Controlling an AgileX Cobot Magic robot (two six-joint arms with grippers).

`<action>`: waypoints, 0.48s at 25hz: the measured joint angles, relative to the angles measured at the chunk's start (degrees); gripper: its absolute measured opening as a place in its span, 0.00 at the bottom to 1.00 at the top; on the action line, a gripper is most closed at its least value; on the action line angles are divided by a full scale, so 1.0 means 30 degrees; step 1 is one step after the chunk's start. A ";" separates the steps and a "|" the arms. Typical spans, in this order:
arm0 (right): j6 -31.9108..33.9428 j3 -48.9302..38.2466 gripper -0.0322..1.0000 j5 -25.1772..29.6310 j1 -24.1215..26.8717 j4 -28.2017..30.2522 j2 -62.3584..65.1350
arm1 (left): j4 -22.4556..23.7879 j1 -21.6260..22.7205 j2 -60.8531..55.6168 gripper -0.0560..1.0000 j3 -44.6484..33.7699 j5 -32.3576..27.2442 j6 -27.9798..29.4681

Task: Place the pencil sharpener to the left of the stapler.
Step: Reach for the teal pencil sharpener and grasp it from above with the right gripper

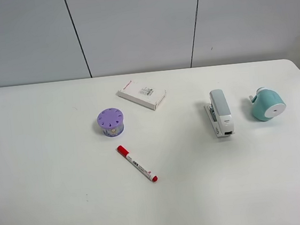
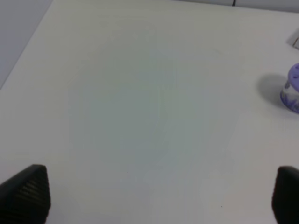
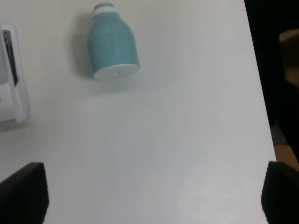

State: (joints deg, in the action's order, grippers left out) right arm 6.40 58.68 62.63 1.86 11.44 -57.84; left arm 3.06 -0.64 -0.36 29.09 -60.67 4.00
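Idle state: pencil sharpener (image 1: 268,104) lying on the bench (image 1: 228,190).
We see it just right of the stapler (image 1: 221,112), not touching it; left fingers (image 2: 28,193) and right fingers (image 3: 25,191) are spread wide, grasping nothing.

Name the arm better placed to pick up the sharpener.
Right. The sharpener lies right of the stapler, and the right wrist view shows it ahead of the open right pincer. The left wrist view does not show it.

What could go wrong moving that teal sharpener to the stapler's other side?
The pencil sharpener is rounded and lies on its side, so it might roll or slip as the right hand closes. The stapler lies between it and the goal, so a low carry could knock it.
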 joint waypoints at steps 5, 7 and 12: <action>-0.0936 0.0750 0.90 -0.0224 0.1574 -0.0552 -0.2144 | 0.0000 0.0000 0.0000 0.96 0.0000 0.0000 0.0000; -0.1383 0.0766 0.90 -0.0682 0.2182 -0.1014 -0.2880 | 0.0000 0.0000 0.0000 0.96 0.0000 0.0000 0.0000; -0.2242 0.0766 0.90 -0.1919 0.2607 -0.1322 -0.5021 | 0.0000 0.0000 0.0000 0.96 0.0000 0.0000 0.0000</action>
State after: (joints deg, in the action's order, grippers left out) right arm -0.33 60.98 56.87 9.68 7.47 -72.90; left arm 3.06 -0.64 -0.36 29.09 -60.67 4.00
